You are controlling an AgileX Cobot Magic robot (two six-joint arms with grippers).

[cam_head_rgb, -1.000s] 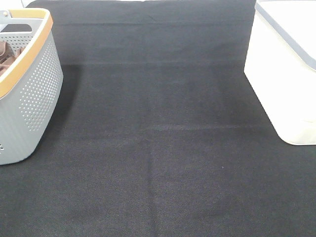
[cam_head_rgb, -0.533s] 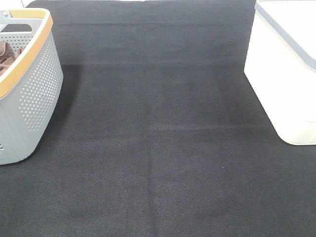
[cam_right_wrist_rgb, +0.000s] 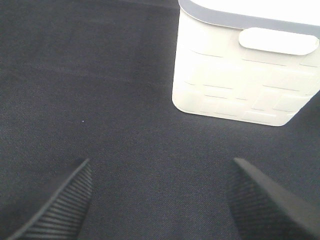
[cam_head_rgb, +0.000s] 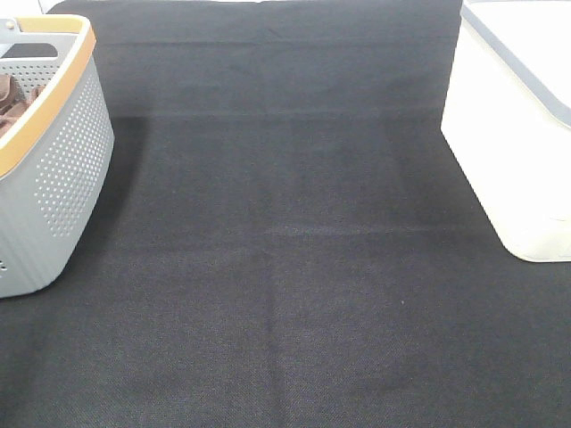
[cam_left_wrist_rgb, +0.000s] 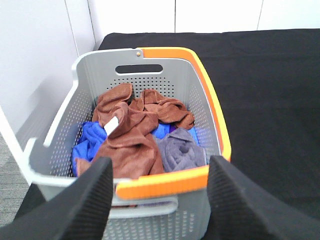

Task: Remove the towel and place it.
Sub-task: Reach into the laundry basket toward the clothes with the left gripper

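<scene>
Against the high view a second earlier: no change seen. The grey basket (cam_head_rgb: 62, 160), the white bin (cam_head_rgb: 500, 152) and the black mat (cam_head_rgb: 285, 250) sit exactly as they did, and the strip of brown cloth at the basket's edge has not shifted.

Left gripper (cam_left_wrist_rgb: 160, 167) — jaws spread wide, nothing between them, hanging above the basket's near end with its orange rim (cam_left_wrist_rgb: 212, 100) just below. Right gripper (cam_right_wrist_rgb: 161, 167) — jaws also wide apart and empty, over bare mat, with the white bin (cam_right_wrist_rgb: 235, 80) beyond it.

The towel (cam_left_wrist_rgb: 131, 142) lies in the basket, reddish-brown, crumpled on top of the pile toward the near end, its small white tag (cam_left_wrist_rgb: 111, 125) facing up. More bunched brown cloth (cam_left_wrist_rgb: 165, 107) lies behind it toward the handle slot. A blue cloth (cam_left_wrist_rgb: 86, 145) lies under and beside it, and a grey-purple cloth (cam_left_wrist_rgb: 182, 150) is touching its side.

Surface: black woven mat across the whole table, faint fold lines across it, basket at the left edge and bin at the right, well apart. Room: white wall panels (cam_left_wrist_rgb: 45, 50) behind and beside the basket, and a patch of grey floor (cam_left_wrist_rgb: 7, 175) beside the table.
</scene>
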